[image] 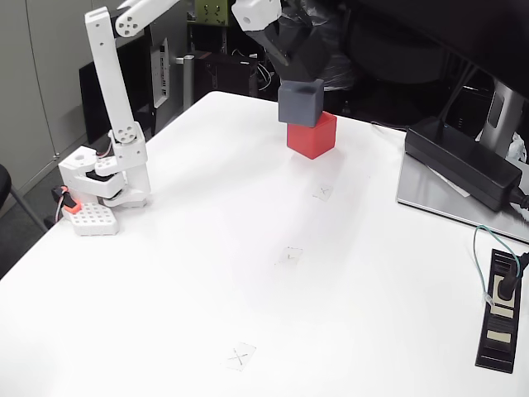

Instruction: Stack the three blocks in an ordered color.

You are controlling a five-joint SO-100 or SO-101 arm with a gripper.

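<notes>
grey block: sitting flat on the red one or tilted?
Tilted. The grey block, gripped from above by the hand, sits askew on the red block.

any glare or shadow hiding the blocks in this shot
In the fixed view, even light and no glare on the white table; the red block and grey block read sharply, with a faint shadow. The dark gripper blends into the dim background, so its jaws are hard to read.

An office or lab: white counter (248,314), grey cabinets (41,74), monitor stand (504,107), power brick (463,161), cable clutter behind.
</notes>
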